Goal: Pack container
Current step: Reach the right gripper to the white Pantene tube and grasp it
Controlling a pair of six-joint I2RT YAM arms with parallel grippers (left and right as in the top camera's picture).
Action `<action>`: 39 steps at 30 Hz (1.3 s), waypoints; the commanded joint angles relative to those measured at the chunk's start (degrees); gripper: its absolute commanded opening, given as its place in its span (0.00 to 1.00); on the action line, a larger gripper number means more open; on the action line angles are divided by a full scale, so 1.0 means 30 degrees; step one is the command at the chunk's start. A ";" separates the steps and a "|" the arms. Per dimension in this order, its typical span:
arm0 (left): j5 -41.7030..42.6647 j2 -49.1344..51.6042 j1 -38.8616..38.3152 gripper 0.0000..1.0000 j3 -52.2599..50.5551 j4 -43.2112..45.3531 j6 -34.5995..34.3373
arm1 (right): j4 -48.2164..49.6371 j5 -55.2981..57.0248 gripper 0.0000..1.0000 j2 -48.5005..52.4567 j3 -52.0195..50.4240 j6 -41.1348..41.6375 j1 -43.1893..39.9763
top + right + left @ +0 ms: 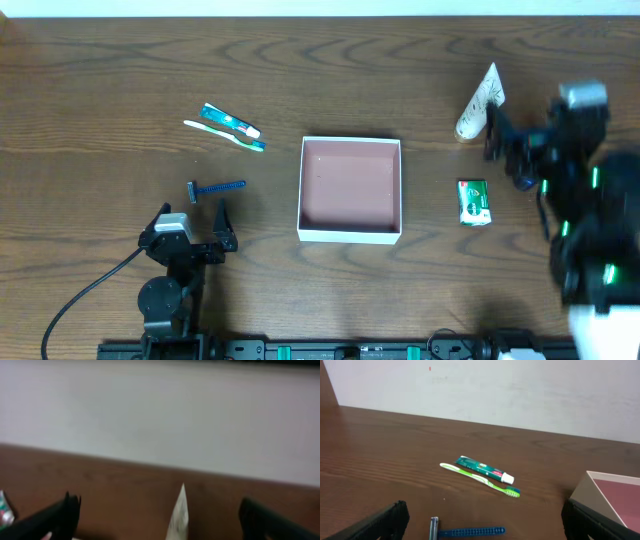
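So the container (350, 188) sits pretty much dead center of the overhead shot on the wood bench (100, 70), white walls, pinkish floor showing. In the upper left there's a toothpaste (231, 121) and a toothbrush (224, 134) lying side by side, just about touching. A blue razor (217, 187) lies a bit below them, left of the container. The right side has 3 things: a white tube (481, 103) up top, something blue partly hidden by the right arm, and a green packet (473, 201) lower down, near the container's right wall but apart from it. Left jaws are spread wide at lower left, just below the razor, gripping nothing. In the left wrist view the razor lies between them at the bottom edge, with the container's corner at the right. Right jaws are spread too, at the right edge next to the tube, a bit blurry. The right wrist view shows the tube's tip between them, not pinched.
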 commanded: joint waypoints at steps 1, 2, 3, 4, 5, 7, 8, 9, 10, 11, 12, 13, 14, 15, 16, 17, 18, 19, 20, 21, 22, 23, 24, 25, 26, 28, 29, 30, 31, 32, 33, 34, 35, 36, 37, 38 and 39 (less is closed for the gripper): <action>0.0226 0.0022 0.0095 0.98 -0.0291 -0.0707 0.0262 | -0.1960 -0.0466 0.99 0.3716 0.3927 -0.0517 0.0240; 0.0226 0.0022 0.0095 0.98 -0.0291 -0.0707 0.0262 | -0.2550 -0.0495 0.99 0.4619 0.4874 -0.0517 0.0240; 0.0226 0.0022 0.0095 0.98 -0.0291 -0.0707 0.0262 | -0.3038 -0.0503 0.99 0.5530 0.5741 -0.0510 0.0240; 0.0219 0.0022 0.0095 0.98 -0.0291 -0.0707 0.0262 | -0.3388 -0.0510 0.99 0.6288 0.6346 -0.0503 0.0248; 0.0226 0.0022 0.0095 0.98 -0.0291 -0.0707 0.0262 | -0.3708 -0.0517 0.99 0.6819 0.6688 -0.0503 0.0248; 0.0226 0.0022 0.0095 0.98 -0.0291 -0.0707 0.0262 | -0.3949 -0.0335 0.99 0.7665 0.6849 -0.0517 0.0240; 0.0226 0.0022 0.0095 0.98 -0.0291 -0.0707 0.0262 | -0.4131 -0.0044 0.99 0.8007 0.6849 -0.0510 0.0219; 0.0226 0.0022 0.0095 0.98 -0.0291 -0.0707 0.0262 | -0.4299 0.0095 0.99 0.8269 0.6841 -0.0510 0.0182; 0.0226 0.0022 0.0095 0.98 -0.0291 -0.0707 0.0262 | -0.4393 0.0219 0.99 0.8633 0.6841 -0.0510 0.0109; 0.0226 0.0022 0.0095 0.98 -0.0291 -0.0707 0.0262 | -0.4488 0.0248 0.99 0.8939 0.6841 -0.0539 0.0044; 0.0226 0.0022 0.0095 0.98 -0.0291 -0.0707 0.0262 | -0.4590 0.0291 0.99 0.9282 0.6841 -0.0678 -0.0095; 0.0226 0.0022 0.0095 0.98 -0.0291 -0.0707 0.0262 | -0.4677 0.0401 0.99 0.9602 0.6841 -0.0721 -0.0262; 0.0226 0.0022 0.0095 0.98 -0.0291 -0.0707 0.0262 | -0.4721 0.0583 0.99 0.9865 0.6841 -0.0714 -0.0459; 0.0226 0.0022 0.0095 0.98 -0.0291 -0.0707 0.0262 | -0.4787 0.0627 0.99 1.0163 0.6841 -0.0714 -0.0699; 0.0226 0.0022 0.0095 0.98 -0.0291 -0.0707 0.0262 | -0.4823 0.0627 0.99 1.0499 0.6841 -0.0721 -0.0969; 0.0226 0.0022 0.0095 0.98 -0.0291 -0.0707 0.0262 | -0.4816 0.0627 0.99 1.0739 0.6841 -0.0729 -0.1158; 0.0226 0.0022 0.0095 0.98 -0.0291 -0.0707 0.0262 | -0.4794 0.0627 0.99 1.0987 0.6841 -0.0743 -0.1326; 0.0226 0.0022 0.0095 0.98 -0.0291 -0.0707 0.0262 | -0.4779 0.0627 0.96 1.1264 0.6841 -0.0933 -0.1479; 0.0226 0.0022 0.0095 0.98 -0.0291 -0.0707 0.0262 | -0.4787 0.0627 0.92 1.1533 0.6841 -0.1195 -0.1581; 0.0226 0.0022 0.0095 0.98 -0.0291 -0.0707 0.0262 | -0.4787 0.0627 0.90 1.1810 0.6841 -0.1384 -0.1661; 0.0226 0.0022 0.0095 0.98 -0.0291 -0.0707 0.0262 | -0.4787 0.0627 0.89 1.2080 0.6841 -0.1464 -0.1705; 0.0226 0.0022 0.0095 0.98 -0.0291 -0.0707 0.0262 | -0.4787 0.0619 0.89 1.2313 0.6841 -0.1632 -0.1705; 0.0226 0.0022 0.0095 0.98 -0.0291 -0.0707 0.0262 | -0.4779 0.0619 0.89 1.2546 0.6841 -0.1676 -0.1705; 0.0226 0.0022 0.0095 0.98 -0.0291 -0.0707 0.0262 | -0.4779 0.0619 0.88 1.2808 0.6841 -0.1749 -0.1698; 0.0226 0.0022 0.0095 0.98 -0.0291 -0.0707 0.0262 | -0.4772 0.0583 0.88 1.3063 0.6841 -0.1814 -0.1698; 0.0226 0.0022 0.0095 0.98 -0.0291 -0.0707 0.0262 | -0.4765 0.0379 0.86 1.3493 0.6841 -0.2055 -0.1698; 0.0226 0.0022 0.0095 0.98 -0.0291 -0.0707 0.0262 | -0.4765 0.0328 0.84 1.3682 0.6841 -0.2178 -0.1698; 0.0226 0.0022 0.0095 0.98 -0.0291 -0.0707 0.0262 | -0.4772 0.0335 0.82 1.3828 0.6841 -0.2171 -0.1698; 0.0226 0.0022 0.0095 0.98 -0.0291 -0.0707 0.0262 | -0.4772 0.0328 0.78 1.4018 0.6841 -0.2324 -0.1698; 0.0226 0.0022 0.0095 0.98 -0.0291 -0.0707 0.0262 | -0.4772 0.0335 0.75 1.4163 0.6841 -0.2397 -0.1698; 0.0226 0.0022 0.0095 0.98 -0.0291 -0.0707 0.0262 | -0.4765 0.0328 0.72 1.4302 0.6841 -0.2521 -0.1698; 0.0226 0.0022 0.0095 0.98 -0.0291 -0.0707 0.0262 | -0.4758 0.0335 0.66 1.4447 0.6841 -0.2543 -0.1698; 0.0226 0.0022 0.0095 0.98 -0.0291 -0.0707 0.0262 | -0.4714 0.0328 0.59 1.4579 0.6841 -0.2659 -0.1698; 0.0226 0.0022 0.0095 0.98 -0.0291 -0.0707 0.0262 | -0.4692 0.0335 0.48 1.4724 0.6841 -0.2674 -0.1698; 0.0226 0.0022 0.0095 0.98 -0.0291 -0.0707 0.0262 | -0.4619 0.0328 0.38 1.4826 0.6841 -0.2725 -0.1698; 0.0226 0.0022 0.0095 0.98 -0.0291 -0.0707 0.0262 | -0.4546 0.0335 0.30 1.4914 0.6841 -0.2725 -0.1698; 0.0226 0.0022 0.0095 0.98 -0.0291 -0.0707 0.0262 | -0.4481 0.0335 0.22 1.4965 0.6841 -0.2725 -0.1698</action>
